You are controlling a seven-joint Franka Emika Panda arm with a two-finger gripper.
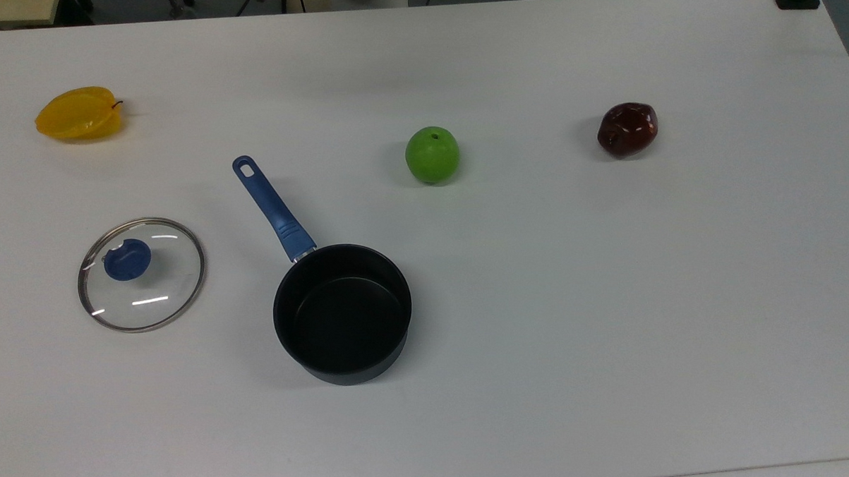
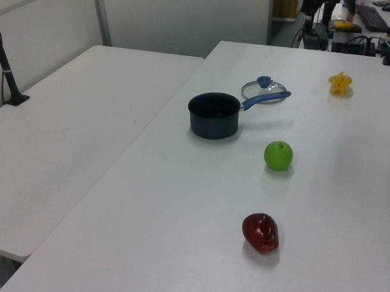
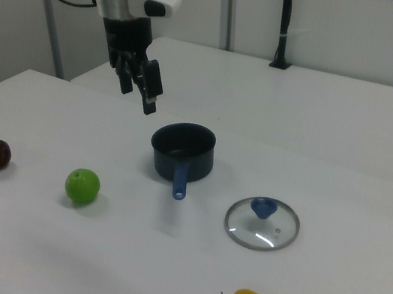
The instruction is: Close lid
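The lid (image 1: 143,278), clear glass with a metal rim and a blue knob, lies flat on the white table (image 1: 610,295), left of the saucepan in the top view. It also appears as the lid (image 2: 264,91) and the lid (image 3: 261,224). The black saucepan (image 1: 342,312) stands uncovered and empty, its blue handle (image 1: 271,207) pointing away. In the right view my gripper (image 3: 139,93) hangs open in the air above and to the left of the saucepan (image 3: 183,150), holding nothing and well apart from the lid.
A green apple (image 1: 432,154), a dark red fruit (image 1: 627,128) and a yellow starfruit (image 1: 80,113) lie spread over the table. A second white table (image 2: 61,135) adjoins it. A black post (image 3: 283,25) stands at the far side in the right view.
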